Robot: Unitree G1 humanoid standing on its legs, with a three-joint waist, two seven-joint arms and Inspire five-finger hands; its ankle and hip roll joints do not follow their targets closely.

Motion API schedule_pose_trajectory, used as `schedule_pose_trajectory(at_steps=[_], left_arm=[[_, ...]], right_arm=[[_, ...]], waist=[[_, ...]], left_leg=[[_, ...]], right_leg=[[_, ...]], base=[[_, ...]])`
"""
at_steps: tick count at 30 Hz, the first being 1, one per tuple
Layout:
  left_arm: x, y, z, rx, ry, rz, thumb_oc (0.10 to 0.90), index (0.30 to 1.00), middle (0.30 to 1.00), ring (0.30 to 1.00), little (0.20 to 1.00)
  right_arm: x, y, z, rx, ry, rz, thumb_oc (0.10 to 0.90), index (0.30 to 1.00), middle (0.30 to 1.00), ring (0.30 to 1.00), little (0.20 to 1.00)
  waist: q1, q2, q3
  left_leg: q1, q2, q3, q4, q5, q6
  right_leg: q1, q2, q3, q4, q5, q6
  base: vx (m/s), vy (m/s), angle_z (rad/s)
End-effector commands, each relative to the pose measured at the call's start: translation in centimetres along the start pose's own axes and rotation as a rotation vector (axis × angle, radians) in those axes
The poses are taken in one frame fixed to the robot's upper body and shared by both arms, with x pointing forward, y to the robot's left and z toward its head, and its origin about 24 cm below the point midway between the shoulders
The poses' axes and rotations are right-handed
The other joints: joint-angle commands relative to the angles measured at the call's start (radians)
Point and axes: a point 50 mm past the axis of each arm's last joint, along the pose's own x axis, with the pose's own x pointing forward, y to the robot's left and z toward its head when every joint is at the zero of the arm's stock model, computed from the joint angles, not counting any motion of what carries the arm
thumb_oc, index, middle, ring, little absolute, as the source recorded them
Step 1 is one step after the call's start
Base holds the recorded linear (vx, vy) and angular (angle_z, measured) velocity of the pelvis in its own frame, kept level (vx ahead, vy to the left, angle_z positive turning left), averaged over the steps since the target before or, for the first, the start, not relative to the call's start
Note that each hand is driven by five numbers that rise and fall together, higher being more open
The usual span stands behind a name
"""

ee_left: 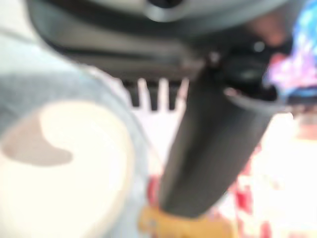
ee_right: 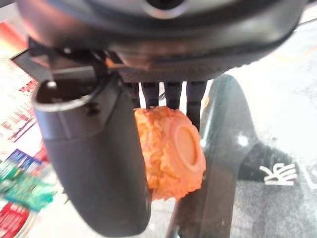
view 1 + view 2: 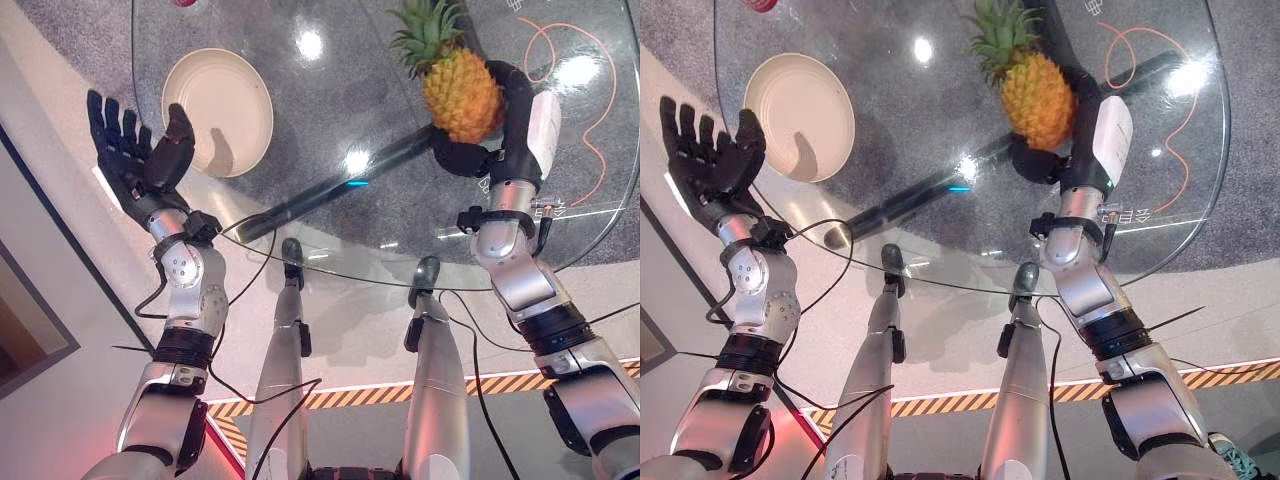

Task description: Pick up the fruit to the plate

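Pineapple gripped in right robot hand, seemingly resting on glass desk.
Left robot hand open beside plate.

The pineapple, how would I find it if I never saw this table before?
Start at the round glass table and look to the robot's right side, away from the cream plate on the left. There the robot's right hand is curled around the pineapple. It is the bumpy orange-yellow fruit with spiky green leaves on top, unlike the smooth, plain plate.
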Motion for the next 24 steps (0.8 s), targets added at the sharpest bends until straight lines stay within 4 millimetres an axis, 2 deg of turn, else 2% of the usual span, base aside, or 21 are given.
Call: schedule_pose_trajectory(at_steps=[1, 11, 19, 24], left_arm=[[0.9, -2.4, 3.7, -0.011, -0.195, -0.189, 0.8, 0.9, 0.9, 0.9, 0.9], [-0.2, -5.8, 4.5, -0.074, -0.178, -0.465, 0.8, 0.9, 0.9, 0.9, 0.9], [-0.8, -8.0, 4.0, -0.111, -0.088, -0.622, 0.8, 0.9, 0.9, 0.9, 0.9], [-1.5, -9.1, 2.8, -0.247, 0.051, -0.695, 0.8, 0.9, 0.9, 0.9, 0.9]], right_arm=[[0.9, -2.4, 6.4, 0.132, -0.316, -0.125, 0.1, 0.3, 0.3, 0.3, 0.2], [0.8, -3.0, 8.2, 0.152, -0.411, -0.119, 0.1, 0.3, 0.3, 0.3, 0.2], [0.7, -3.3, 9.6, 0.165, -0.478, -0.103, 0.1, 0.3, 0.3, 0.3, 0.2], [0.5, -3.2, 10.6, 0.183, -0.518, -0.095, 0.1, 0.3, 0.3, 0.3, 0.2]], waist=[[0.02, -0.055, -0.019], [0.013, -0.055, -0.019], [0.004, -0.053, -0.019], [-0.002, -0.051, -0.019]], left_leg=[[-0.001, 0.028, -0.02, 0.079, -0.094, -0.033], [0.006, 0.027, -0.016, 0.078, -0.093, -0.032], [0.012, 0.028, -0.008, 0.074, -0.09, -0.03], [0.021, 0.029, -0.003, 0.071, -0.096, -0.029]], right_leg=[[0.051, 0.012, -0.061, -0.187, 0.184, -0.001], [0.058, 0.009, -0.059, -0.194, 0.195, 0.009], [0.061, 0.008, -0.054, -0.199, 0.201, 0.013], [0.064, 0.008, -0.051, -0.196, 0.197, 0.019]], base=[[0.0, 0.0, 0.0], [0.0, 0.0, 0.0], [0.0, 0.0, 0.0], [0.0, 0.0, 0.0]])
